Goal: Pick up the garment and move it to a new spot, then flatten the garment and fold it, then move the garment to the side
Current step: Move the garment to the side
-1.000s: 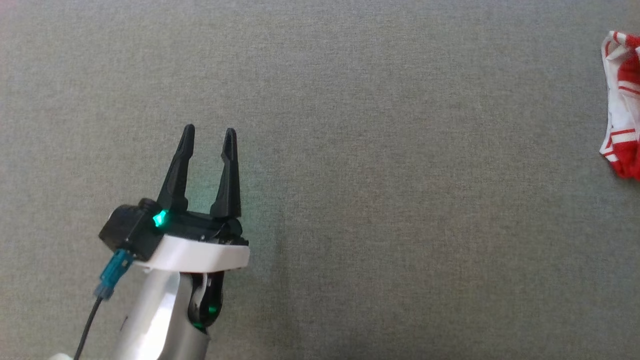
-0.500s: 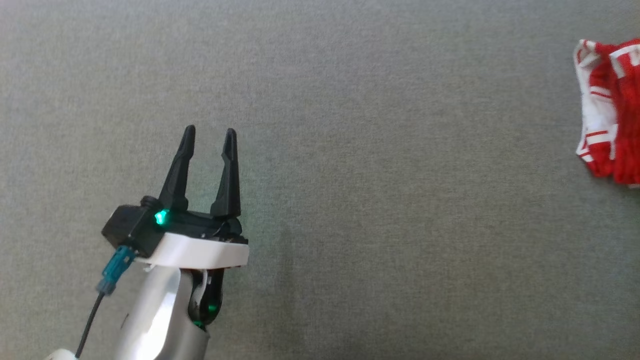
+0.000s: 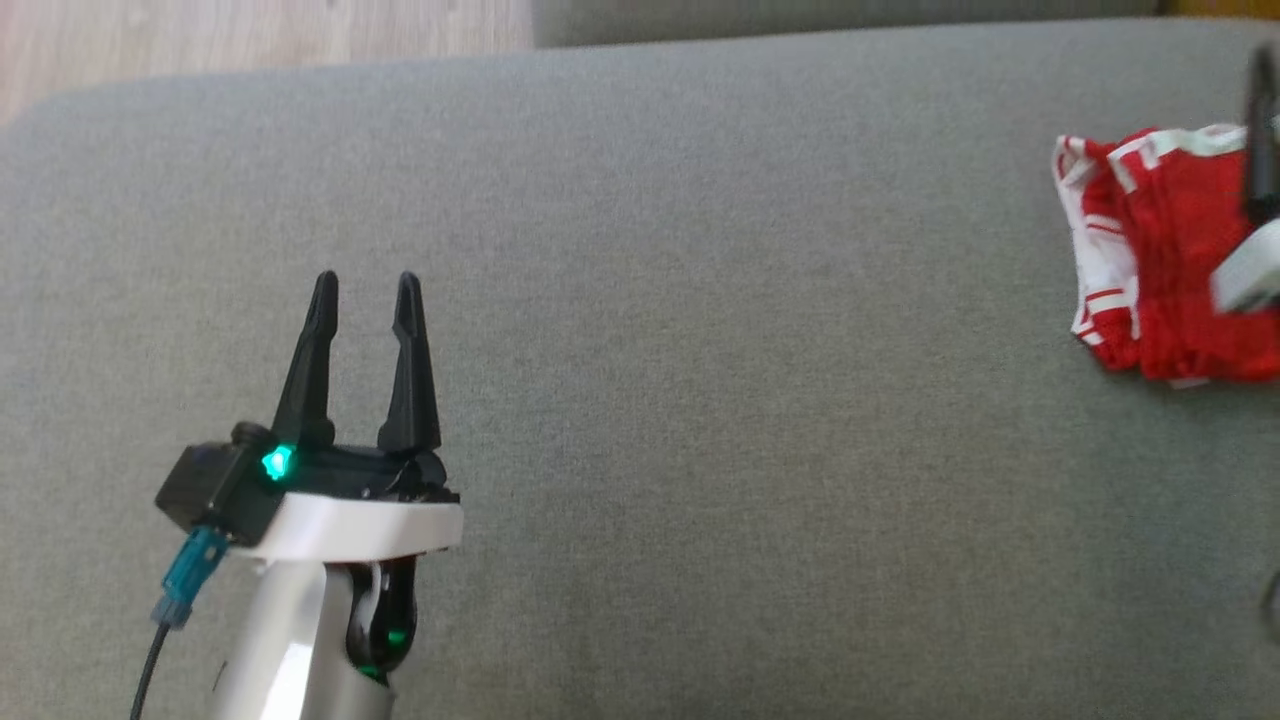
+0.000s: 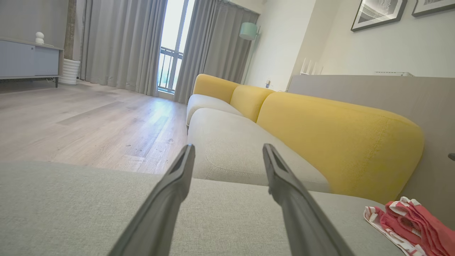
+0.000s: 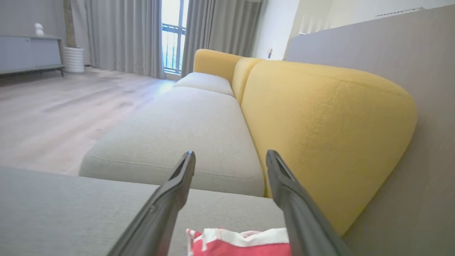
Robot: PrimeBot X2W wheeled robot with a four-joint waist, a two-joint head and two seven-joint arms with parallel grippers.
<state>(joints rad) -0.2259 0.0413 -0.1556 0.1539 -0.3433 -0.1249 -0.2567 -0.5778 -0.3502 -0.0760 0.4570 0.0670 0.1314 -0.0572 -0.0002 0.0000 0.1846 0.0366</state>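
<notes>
Grey seat cushion (image 3: 700, 350), with the bunched red-and-white garment (image 3: 1160, 270) lying at its far right. Left gripper (image 3: 365, 285) at near left, fingers spread and empty, well apart from the garment. Right gripper (image 5: 230, 156) above the garment, fingers likewise spread, clasping nothing.

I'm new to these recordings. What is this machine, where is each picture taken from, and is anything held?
This is a wheeled robot with two arms, each ending in a two-fingered hand. The head picture looks down: the left hand hovers open over a grey sofa cushion, and a bunched red-and-white garment lies at the far right. The other two pictures come from wrist cameras looking along each hand's fingers. The right hand is open over the garment, with a yellow backrest beyond. Neither hand holds anything.
</notes>
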